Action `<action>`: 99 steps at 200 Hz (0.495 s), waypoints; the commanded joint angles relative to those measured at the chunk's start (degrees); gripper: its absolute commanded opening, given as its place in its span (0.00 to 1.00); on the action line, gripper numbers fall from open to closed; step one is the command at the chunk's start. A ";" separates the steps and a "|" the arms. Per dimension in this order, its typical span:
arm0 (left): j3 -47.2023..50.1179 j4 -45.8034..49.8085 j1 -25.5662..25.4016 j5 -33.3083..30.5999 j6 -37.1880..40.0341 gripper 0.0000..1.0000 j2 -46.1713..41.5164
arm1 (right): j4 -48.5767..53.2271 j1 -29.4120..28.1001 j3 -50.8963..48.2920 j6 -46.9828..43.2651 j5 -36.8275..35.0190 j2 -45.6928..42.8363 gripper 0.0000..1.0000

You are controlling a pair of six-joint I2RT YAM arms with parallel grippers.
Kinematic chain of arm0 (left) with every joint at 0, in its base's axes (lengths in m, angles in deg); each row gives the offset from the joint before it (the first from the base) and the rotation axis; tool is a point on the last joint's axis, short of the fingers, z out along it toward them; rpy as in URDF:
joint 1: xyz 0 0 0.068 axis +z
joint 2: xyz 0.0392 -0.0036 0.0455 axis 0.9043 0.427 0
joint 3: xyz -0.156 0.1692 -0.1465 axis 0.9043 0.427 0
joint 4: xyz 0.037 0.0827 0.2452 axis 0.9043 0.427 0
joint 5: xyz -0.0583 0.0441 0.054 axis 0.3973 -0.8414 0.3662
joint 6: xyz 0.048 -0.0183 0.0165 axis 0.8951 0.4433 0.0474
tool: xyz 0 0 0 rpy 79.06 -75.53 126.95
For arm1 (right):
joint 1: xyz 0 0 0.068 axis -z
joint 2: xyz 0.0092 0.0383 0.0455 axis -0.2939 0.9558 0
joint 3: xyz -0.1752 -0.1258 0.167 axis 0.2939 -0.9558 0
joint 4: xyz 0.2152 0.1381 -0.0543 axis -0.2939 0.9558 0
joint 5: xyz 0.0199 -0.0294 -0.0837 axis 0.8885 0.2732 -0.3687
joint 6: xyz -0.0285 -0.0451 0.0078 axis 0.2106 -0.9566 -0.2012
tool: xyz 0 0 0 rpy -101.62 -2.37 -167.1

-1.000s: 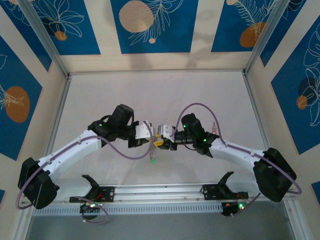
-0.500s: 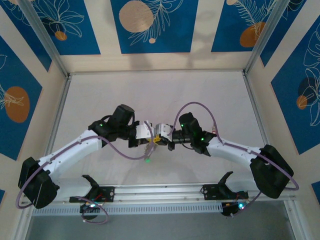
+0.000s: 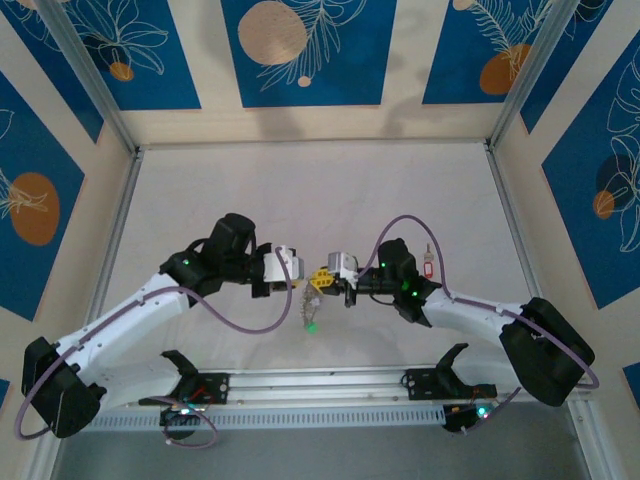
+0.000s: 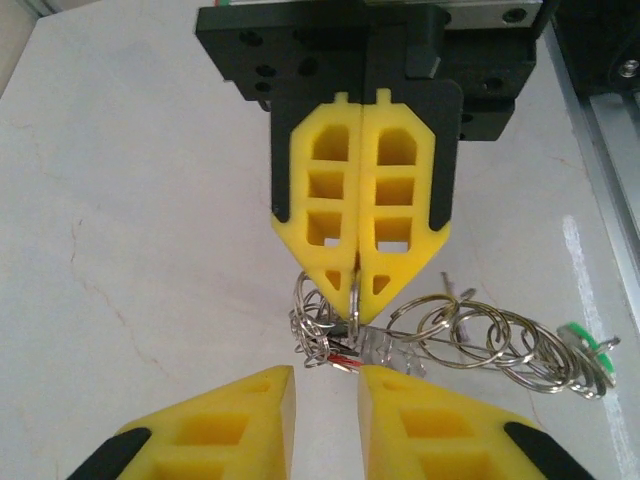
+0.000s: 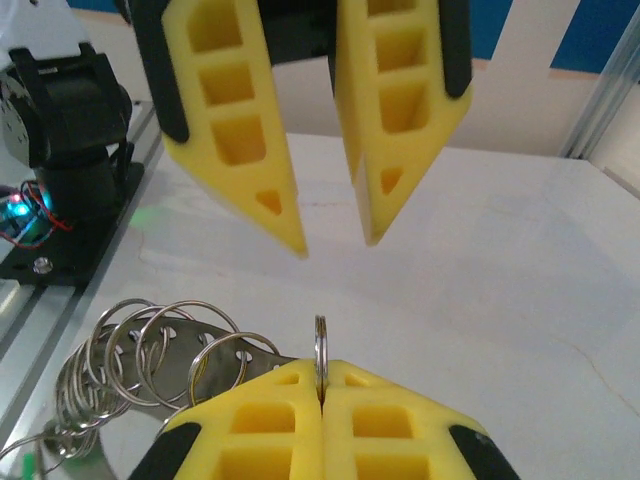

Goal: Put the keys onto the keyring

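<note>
Right gripper (image 4: 357, 300) clamped on keyring (image 5: 320, 340); bunch of smaller rings (image 4: 480, 345) hanging beside it. Left gripper (image 4: 327, 385) fingers apart, just opposite.

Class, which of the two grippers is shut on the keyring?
The right gripper: its fingers are pressed together on the keyring. The left gripper faces it with fingers apart.

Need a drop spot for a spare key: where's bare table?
Free: the wide table stretch between both arms and the back wall. Crowded: centre, where left pincer and right pincer meet at the keyring; a red key lies beside the right arm.
</note>
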 commanded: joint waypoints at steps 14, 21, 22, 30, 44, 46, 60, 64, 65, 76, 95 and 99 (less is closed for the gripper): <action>0.75 -3.26 0.08 6.11 -1.19 0.25 1.42 | -7.12 0.50 -0.64 2.53 3.13 -1.08 0.00; 0.79 -3.80 0.08 6.30 -1.51 0.25 1.63 | -7.25 0.54 -0.63 2.66 3.37 -0.98 0.00; 0.84 -3.88 0.08 6.30 -1.56 0.25 1.67 | -7.25 0.52 -0.67 2.71 3.42 -1.02 0.00; 0.88 -4.43 0.11 6.64 -1.83 0.25 1.85 | -7.30 0.51 -0.51 2.79 3.57 -0.82 0.00; 0.79 -5.13 0.09 7.51 -2.13 0.25 2.17 | -7.50 0.50 -0.51 2.89 3.69 -0.71 0.00; 0.79 -5.16 0.08 7.60 -2.18 0.25 2.20 | -7.51 0.50 -0.48 2.91 3.71 -0.67 0.00; 0.71 -5.23 0.08 7.70 -2.23 0.25 2.72 | -7.82 0.50 -0.39 3.02 3.88 -0.51 0.00; 0.71 -5.14 0.08 7.57 -2.23 0.24 2.79 | -7.86 0.50 -0.36 3.03 3.96 -0.51 0.00; 0.71 -5.13 0.08 7.55 -2.18 0.24 2.86 | -7.87 0.50 -0.36 3.07 3.98 -0.48 0.00; 0.79 -4.99 0.09 7.51 -1.98 0.23 3.10 | -7.96 0.50 -0.23 3.19 4.13 -0.44 0.00; 1.05 -5.00 0.08 7.55 -1.59 0.22 3.34 | -8.01 0.50 -0.08 3.28 4.39 -0.31 0.00; 1.06 -4.88 0.13 7.56 -1.42 0.21 3.31 | -8.00 0.51 -0.02 3.28 4.48 -0.35 0.00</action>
